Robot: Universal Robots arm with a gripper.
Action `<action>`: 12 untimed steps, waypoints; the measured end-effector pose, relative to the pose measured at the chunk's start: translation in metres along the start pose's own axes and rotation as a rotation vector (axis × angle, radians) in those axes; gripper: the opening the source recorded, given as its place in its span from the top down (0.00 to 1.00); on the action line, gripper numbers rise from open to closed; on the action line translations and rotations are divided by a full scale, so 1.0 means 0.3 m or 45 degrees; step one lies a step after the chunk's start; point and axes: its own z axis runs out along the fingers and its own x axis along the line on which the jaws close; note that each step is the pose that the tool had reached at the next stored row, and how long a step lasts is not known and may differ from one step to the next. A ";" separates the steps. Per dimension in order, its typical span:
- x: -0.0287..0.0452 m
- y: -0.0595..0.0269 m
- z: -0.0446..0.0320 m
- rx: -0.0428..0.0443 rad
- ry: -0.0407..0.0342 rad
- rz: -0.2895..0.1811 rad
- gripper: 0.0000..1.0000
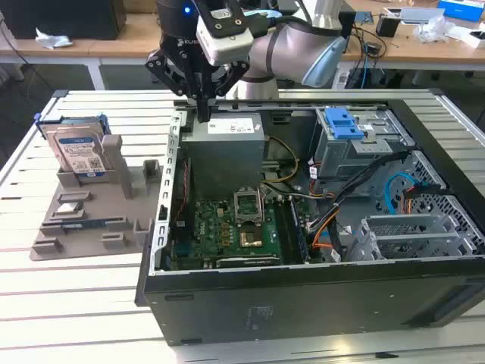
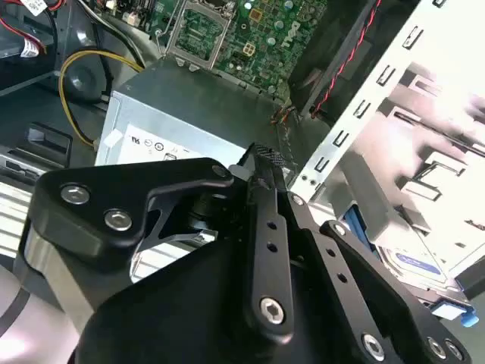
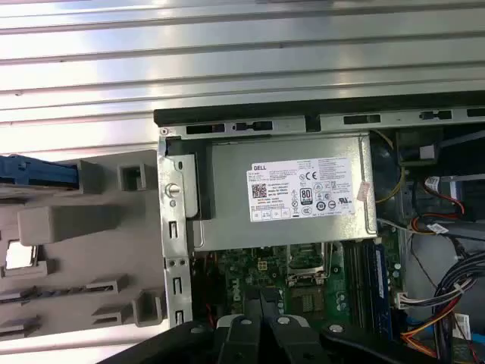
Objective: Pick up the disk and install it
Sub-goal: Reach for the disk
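Note:
The disk [image 1: 79, 152] stands upright in a grey holder [image 1: 83, 216] on the slatted table, at the exterior view's left of the open computer case. Its blue-and-white label faces forward and blue rails run along its sides. The second wrist view catches the disk [image 2: 413, 262] past the case wall, and the first wrist view catches its blue rail [image 3: 38, 173]. My gripper [image 1: 204, 115] hangs over the case's back left corner, just above the grey power supply box [image 1: 227, 144]. It is shut with nothing in it, fingers [image 2: 265, 155] pressed together, apart from the disk.
The open case [image 1: 303, 303] holds a green motherboard [image 1: 227, 227], loose cables and a metal drive bay with a blue latch handle [image 1: 345, 121] at the back right. The case's metal side wall [image 3: 176, 227] stands between the gripper and the holder [image 3: 76, 250]. A wooden desk sits behind.

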 end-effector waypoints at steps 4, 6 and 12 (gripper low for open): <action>0.055 -0.004 -0.002 0.000 0.0000 0.000 0.89; 0.067 -0.005 -0.002 0.000 -0.0001 0.000 0.89; 0.101 -0.008 -0.002 0.000 0.0000 0.000 0.89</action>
